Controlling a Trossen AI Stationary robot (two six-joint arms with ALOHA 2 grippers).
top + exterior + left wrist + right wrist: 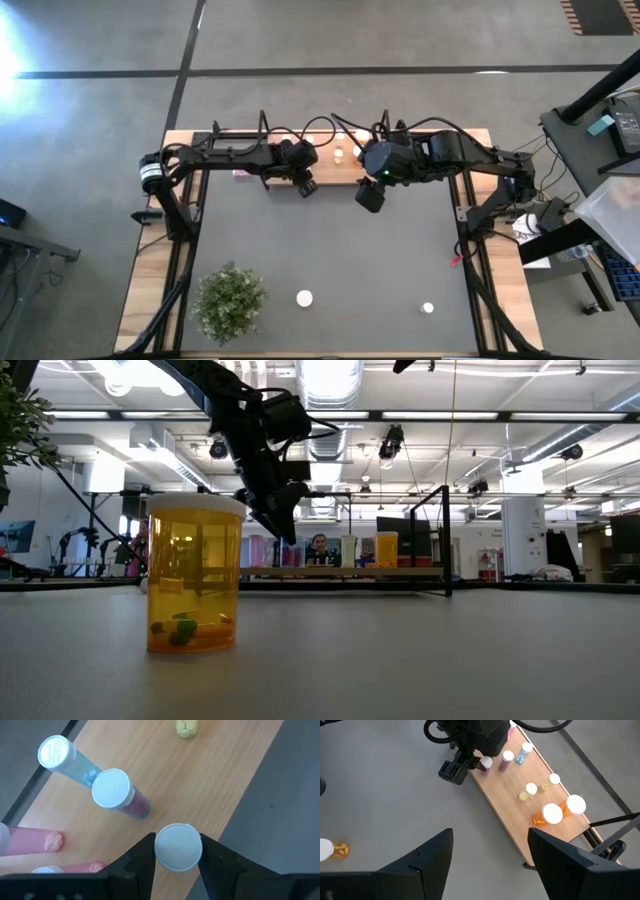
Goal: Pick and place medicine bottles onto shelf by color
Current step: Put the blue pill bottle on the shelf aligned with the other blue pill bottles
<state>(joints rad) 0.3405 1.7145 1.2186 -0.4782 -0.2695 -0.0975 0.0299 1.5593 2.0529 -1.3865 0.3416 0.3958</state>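
Note:
The shelf (345,165), a light wooden board, lies at the table's far edge and carries several bottles. In the left wrist view these are a pale blue one (67,762), a purplish one (125,797) and pink ones (30,842). Orange bottles (552,813) stand toward the shelf's right end. My left gripper (305,186) is at the board's near edge, shut on a white-capped bottle (178,846) whose body is hidden under the cap. My right gripper (490,865) is open and empty, hovering above the mat just right of it. An orange bottle (195,575) stands on the mat near the front. My left gripper pinches the bottle's white cap (160,851) between its two fingers (142,857), one on each side of the rim. The fingers come from above, pointing down. The bottle stands upright in the hold, over the board's near edge. I cannot tell whether its base rests on the board.
A green potted plant (230,300) stands at the mat's front left. Two white-capped bottles (303,297) (427,308) stand on the dark mat near the front edge. Black wire frames (440,540) rise at the shelf's ends. A white-capped bottle with yellow contents stands on the board.

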